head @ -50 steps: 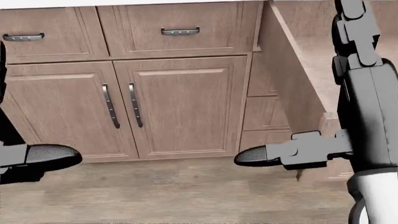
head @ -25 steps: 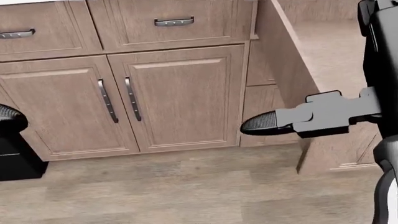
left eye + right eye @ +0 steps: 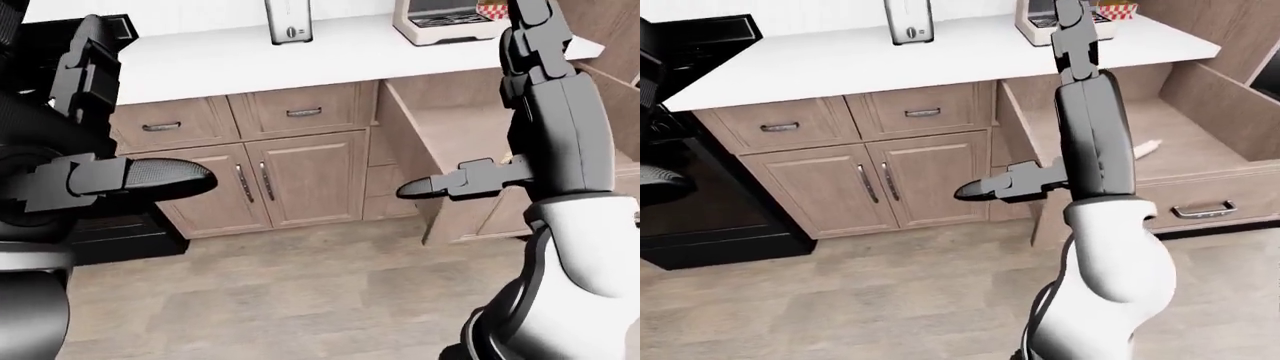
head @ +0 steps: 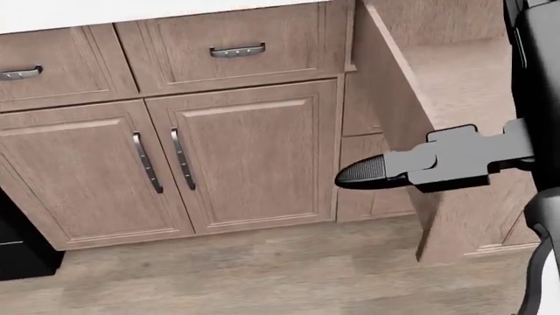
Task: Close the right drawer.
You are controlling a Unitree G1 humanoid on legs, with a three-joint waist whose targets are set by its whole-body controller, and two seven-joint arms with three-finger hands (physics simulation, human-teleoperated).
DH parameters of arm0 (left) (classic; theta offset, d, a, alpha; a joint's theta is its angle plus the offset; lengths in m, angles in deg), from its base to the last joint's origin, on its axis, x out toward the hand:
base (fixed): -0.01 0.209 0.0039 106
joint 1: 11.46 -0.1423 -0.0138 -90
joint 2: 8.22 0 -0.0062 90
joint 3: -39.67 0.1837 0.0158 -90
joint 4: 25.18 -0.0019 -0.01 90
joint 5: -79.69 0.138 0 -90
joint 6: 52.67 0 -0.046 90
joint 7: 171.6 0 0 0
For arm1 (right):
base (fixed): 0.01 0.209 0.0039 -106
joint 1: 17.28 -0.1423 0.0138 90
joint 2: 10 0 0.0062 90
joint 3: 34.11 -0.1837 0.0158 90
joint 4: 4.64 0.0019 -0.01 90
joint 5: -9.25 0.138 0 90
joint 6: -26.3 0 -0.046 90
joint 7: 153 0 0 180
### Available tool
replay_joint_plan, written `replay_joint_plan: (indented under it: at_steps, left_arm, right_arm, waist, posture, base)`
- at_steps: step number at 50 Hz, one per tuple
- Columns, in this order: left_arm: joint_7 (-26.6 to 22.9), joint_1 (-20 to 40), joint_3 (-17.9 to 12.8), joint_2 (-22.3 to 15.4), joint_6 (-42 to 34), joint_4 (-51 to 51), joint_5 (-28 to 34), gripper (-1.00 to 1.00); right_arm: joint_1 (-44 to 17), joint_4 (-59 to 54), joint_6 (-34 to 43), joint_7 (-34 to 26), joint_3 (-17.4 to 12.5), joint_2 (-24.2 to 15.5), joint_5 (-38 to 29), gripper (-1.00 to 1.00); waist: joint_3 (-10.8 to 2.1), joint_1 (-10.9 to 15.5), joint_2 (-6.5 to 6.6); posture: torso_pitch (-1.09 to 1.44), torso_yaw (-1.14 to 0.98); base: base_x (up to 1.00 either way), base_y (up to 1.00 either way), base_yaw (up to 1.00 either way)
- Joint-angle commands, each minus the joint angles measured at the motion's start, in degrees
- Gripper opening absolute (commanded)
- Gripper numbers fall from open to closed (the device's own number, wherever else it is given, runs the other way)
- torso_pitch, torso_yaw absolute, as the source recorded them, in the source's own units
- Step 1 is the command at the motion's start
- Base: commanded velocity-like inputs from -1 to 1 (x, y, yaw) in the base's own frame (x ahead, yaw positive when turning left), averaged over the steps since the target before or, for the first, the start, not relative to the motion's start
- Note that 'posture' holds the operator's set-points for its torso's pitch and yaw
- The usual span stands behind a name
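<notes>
Wood-grain right drawer (image 3: pixel 1200 161) sits pulled wide open under the white worktop (image 3: pixel 940 52). Right robot hand (image 3: pixel 990 189) hovers beside it, fingers closed, gripping nothing; next it probably needs to push the drawer's front panel.

readable text: none | counter (image 3: pixel 940 52): no lettering | steel appliance (image 3: pixel 908 21) at counter's far edge: dark control spot only, no legible marking | toaster oven (image 3: pixel 445 19): no brand readable | drawer fronts: blank

right hand (image 4: pixel 385 172) raised — fingers straight, empty
</notes>
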Motion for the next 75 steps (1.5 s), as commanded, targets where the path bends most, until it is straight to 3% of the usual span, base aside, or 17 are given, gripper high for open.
replay_joint_plan:
  at_steps: [1, 14, 23, 27, 30, 36, 42, 44, 45, 53, 56, 57, 59, 65, 67, 69, 75]
  left_arm:
    - [-0.1, 1.1, -1.3, -1.0, 1.6, 0.1, 0.4, 1.0]
    - [-0.1, 1.2, -1.2, -1.1, 2.1, -0.1, 0.6, 1.0]
    - [0.4, 1.2, -1.6, -1.6, 2.5, 0.0, -0.3, 1.0]
    - [0.2, 1.0, -1.7, -1.8, 2.6, 0.0, -0.2, 1.0]
    - [0.1, 0.6, -2.0, -1.8, 2.8, 0.0, -0.3, 1.0]
    - [0.7, 0.6, -2.8, -2.9, 3.6, 0.1, -1.7, 1.0]
    - [0.0, 0.7, -2.1, -2.4, 3.7, -0.3, -0.6, 1.0]
    - [-0.1, 1.0, -1.8, -2.4, 3.6, -0.7, -0.4, 1.0]
    - [-0.3, 1.1, -1.8, -2.4, 3.6, -0.7, -0.2, 1.0]
    - [0.5, 1.9, -1.8, -3.2, 3.8, -0.9, -1.3, 1.0]
    - [0.3, 1.5, -1.9, -3.1, 3.8, -0.8, -1.2, 1.0]
    - [0.3, 1.6, -2.1, -3.2, 3.8, -0.9, -1.3, 1.0]
    - [0.4, 1.7, -2.0, -3.3, 3.9, -0.9, -1.5, 1.0]
    - [0.1, 1.6, -1.9, -3.0, 4.0, -1.0, -1.0, 1.0]
    - [-0.3, 1.3, -1.6, -2.6, 3.9, -1.0, -0.2, 1.0]
    - [-0.3, 1.5, -1.7, -2.5, 3.8, -1.0, -0.2, 1.0]
    - [-0.6, 1.4, -1.8, -2.4, 3.8, -1.0, -0.1, 1.0]
  right_arm:
    - [-1.5, 1.4, -1.4, 0.1, -0.1, -0.1, -1.1, 1.0]
    - [-1.7, 1.2, -1.9, -0.1, -0.6, 0.3, -1.6, 1.0]
    - [-2.0, 1.2, -1.8, -0.4, -0.5, 0.3, -2.1, 1.0]
    - [-2.2, 1.3, -1.5, -0.9, -0.3, 0.3, -2.8, 1.0]
    - [-2.4, 1.3, -1.5, -1.1, -0.2, 0.4, -3.1, 1.0]
    - [-2.8, 1.4, -1.5, -1.9, -0.2, 0.7, -4.1, 1.0]
    - [-3.2, 1.6, -1.2, -2.6, -0.3, 0.7, -4.8, 1.0]
    - [-3.5, 1.6, -1.1, -2.8, -0.3, 0.7, -5.1, 1.0]
    - [-3.6, 1.5, -1.1, -2.8, -0.4, 0.8, -5.1, 1.0]
    - [-3.8, 1.6, -1.0, -3.2, -0.4, 0.9, -5.7, 1.0]
    - [-3.9, 1.6, -1.0, -3.1, -0.4, 0.9, -5.8, 1.0]
    - [-3.9, 1.6, -1.0, -3.2, -0.4, 0.9, -6.0, 1.0]
    - [-3.9, 1.6, -1.0, -3.2, -0.5, 0.9, -6.0, 1.0]
    - [-4.0, 1.7, -1.0, -3.2, -0.6, 0.9, -6.0, 1.0]
    - [-4.0, 1.7, -1.0, -3.2, -0.5, 1.0, -6.0, 1.0]
    - [-4.0, 1.7, -0.9, -3.2, -0.5, 1.0, -6.2, 1.0]
    - [-4.3, 2.0, -0.7, -3.6, -0.5, 1.0, -6.8, 1.0]
  waist:
    - [-1.0, -0.1, 0.17]
    - [-0.31, -0.9, 0.58]
    - [-0.51, -0.8, -0.69]
    - [-0.42, -0.7, 0.2]
    - [0.31, -0.3, 2.36]
    - [-0.52, -0.2, 1.66]
    - [-1.09, 0.6, -2.87]
    - [-1.04, 0.1, -2.29]
    - [-0.85, 0.3, -3.2]
    - [0.53, 0.4, 0.28]
    - [-0.69, 0.3, 4.88]
    - [-0.3, 0.8, 3.08]
    - [0.06, 0.3, 3.28]
    - [-0.44, 0.0, 0.4]
    - [-0.55, 0.2, -1.31]
    - [-1.52, 0.2, -4.7]
    - [-0.92, 0.3, -2.11]
  posture:
    - [0.0, 0.0]
    - [0.0, 0.0]
    - [0.0, 0.0]
    - [0.0, 0.0]
    - [0.0, 0.0]
    - [0.0, 0.0]
    - [0.0, 0.0]
    - [0.0, 0.0]
    - [0.0, 0.0]
    - [0.0, 0.0]
    - [0.0, 0.0]
    - [0.0, 0.0]
    - [0.0, 0.0]
    - [0.0, 0.0]
    - [0.0, 0.0]
    - [0.0, 0.0]
    - [0.0, 0.0]
  base:
    - [0.0, 0.0, -0.24]
    - [0.0, 0.0, -0.24]
    - [0.0, 0.0, -0.24]
    - [0.0, 0.0, -0.24]
    - [0.0, 0.0, -0.24]
    - [0.0, 0.0, -0.25]
    - [0.0, 0.0, -0.29]
    - [0.0, 0.0, -0.31]
    - [0.0, 0.0, -0.31]
    - [0.0, 0.0, -0.31]
    - [0.0, 0.0, -0.31]
    - [0.0, 0.0, -0.31]
    - [0.0, 0.0, -0.31]
    - [0.0, 0.0, -0.32]
    - [0.0, 0.0, -0.32]
    - [0.0, 0.0, -0.32]
    - [0.0, 0.0, -0.32]
